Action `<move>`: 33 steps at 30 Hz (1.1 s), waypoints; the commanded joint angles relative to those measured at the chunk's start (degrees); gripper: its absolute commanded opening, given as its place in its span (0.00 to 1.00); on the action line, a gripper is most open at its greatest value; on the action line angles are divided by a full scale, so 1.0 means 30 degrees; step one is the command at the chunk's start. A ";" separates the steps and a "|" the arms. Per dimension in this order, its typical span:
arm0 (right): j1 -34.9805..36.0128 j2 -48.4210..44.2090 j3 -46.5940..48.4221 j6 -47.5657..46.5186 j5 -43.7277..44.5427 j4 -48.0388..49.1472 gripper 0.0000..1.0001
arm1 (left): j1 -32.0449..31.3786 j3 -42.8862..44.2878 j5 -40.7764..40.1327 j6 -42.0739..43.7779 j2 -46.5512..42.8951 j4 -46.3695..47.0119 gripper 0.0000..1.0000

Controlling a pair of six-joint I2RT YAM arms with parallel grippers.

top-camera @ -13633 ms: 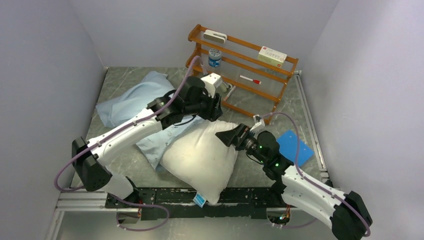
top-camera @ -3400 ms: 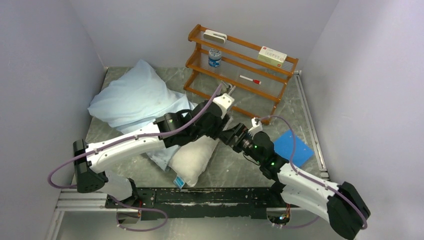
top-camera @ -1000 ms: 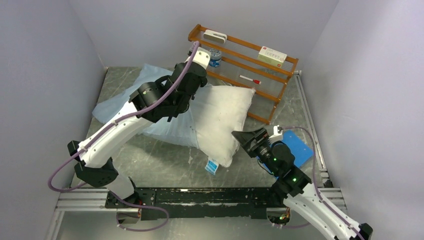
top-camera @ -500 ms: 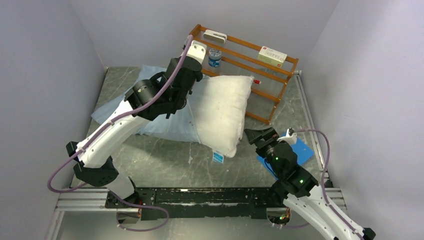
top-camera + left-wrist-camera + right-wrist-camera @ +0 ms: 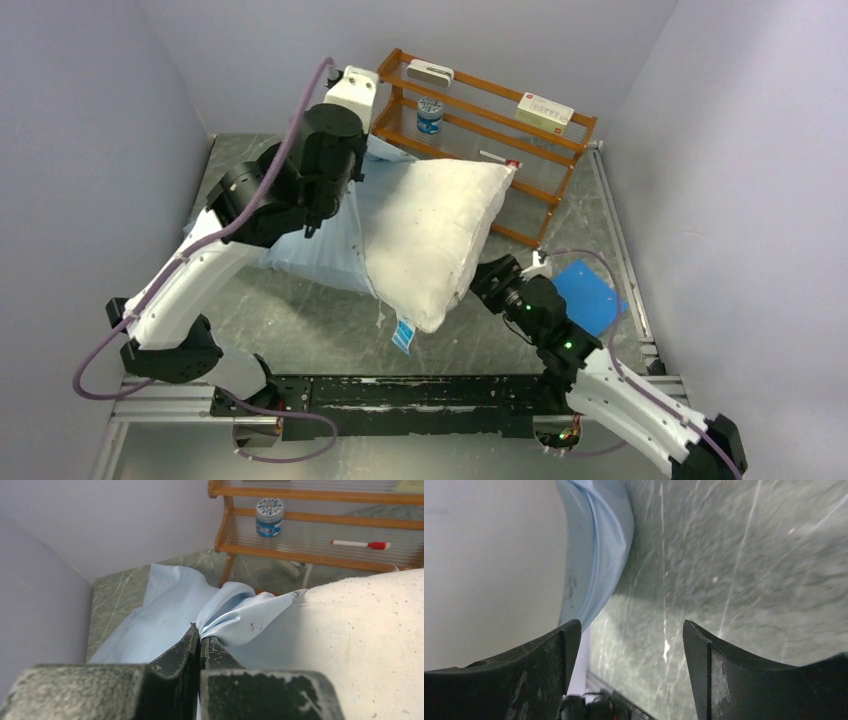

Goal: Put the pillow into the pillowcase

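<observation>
1. The soft, light pillow (image 5: pixel 425 240) is half tucked in the pillowcase (image 5: pixel 318 262).
2. Its thin rim is pinched by the left end effector (image 5: pixel 199 637).
3. The right end effector (image 5: pixel 631 630) is spread, empty; a plump corner is best squeezed.

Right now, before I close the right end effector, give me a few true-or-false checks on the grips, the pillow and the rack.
1. The left end effector is clamped on the pillowcase. True.
2. The right end effector grips the pillow. False: its jaws stand open, with only the table seen between them; the pillow is off to one side.
3. The pillow is fully inside the pillowcase. False: most of it shows bare and white.
4. A red-capped marker lies on the wooden rack. True.
</observation>
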 commanded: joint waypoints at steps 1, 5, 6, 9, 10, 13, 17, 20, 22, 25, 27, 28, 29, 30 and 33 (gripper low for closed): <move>0.0047 0.3311 -0.0644 0.2123 -0.4126 0.7735 0.77 | -0.0028 0.0855 0.1376 -0.0725 -0.1743 0.2583 0.05; 0.0368 0.7061 0.0995 0.2608 -0.5619 1.0530 0.77 | -0.0037 0.0282 0.2625 -0.1298 -0.2498 0.2900 0.05; 0.0471 0.7657 0.1461 0.2563 -0.5841 1.1346 0.77 | -0.0032 0.0202 0.2774 -0.1471 -0.2629 0.2914 0.05; 0.0950 0.8703 0.3130 0.2505 -0.5670 1.1945 0.78 | -0.0028 0.0144 0.3120 -0.1666 -0.2944 0.2927 0.05; 0.1196 0.8943 0.3533 0.2462 -0.5504 1.2145 0.80 | -0.0016 0.0144 0.3253 -0.1706 -0.3007 0.2947 0.05; 0.1580 0.9412 0.4400 0.2225 -0.5430 1.2781 0.81 | -0.0014 0.0266 0.3507 -0.1791 -0.3102 0.2998 0.05; 0.2032 0.8800 0.4406 0.2499 -0.5094 1.2310 0.81 | -0.0045 0.0900 0.3367 -0.1774 -0.2687 0.2565 0.05; 0.2433 0.7456 0.4091 0.2163 -0.4052 1.1274 0.81 | -0.0025 0.0968 0.3243 -0.1868 -0.2625 0.2418 0.05; 0.2439 0.6936 0.4434 0.1816 -0.3441 0.9760 0.83 | -0.0030 0.0597 0.3416 -0.1963 -0.2861 0.2705 0.05; 0.2440 0.7292 0.5025 0.1784 -0.3074 0.8402 0.84 | -0.0017 0.0006 0.3719 -0.2225 -0.3161 0.3203 0.05; 0.2433 0.7913 0.5143 0.2090 -0.3294 0.8674 0.83 | -0.0043 -0.0087 0.3935 -0.2350 -0.3205 0.3300 0.05; 0.2439 0.8302 0.5259 0.2212 -0.3518 0.8924 0.82 | -0.0033 -0.0075 0.4003 -0.2403 -0.3205 0.3290 0.05; 0.2433 0.8673 0.5411 0.2220 -0.3726 0.9109 0.81 | -0.0021 -0.0062 0.4016 -0.2424 -0.3190 0.3256 0.05; 0.2465 0.9056 0.5667 0.2225 -0.3825 0.9004 0.81 | -0.0030 -0.0035 0.4043 -0.2482 -0.3177 0.3219 0.05; 0.2556 0.9836 0.6144 0.2067 -0.3669 0.8730 0.76 | -0.0006 -0.0090 0.4186 -0.2504 -0.3270 0.3350 0.05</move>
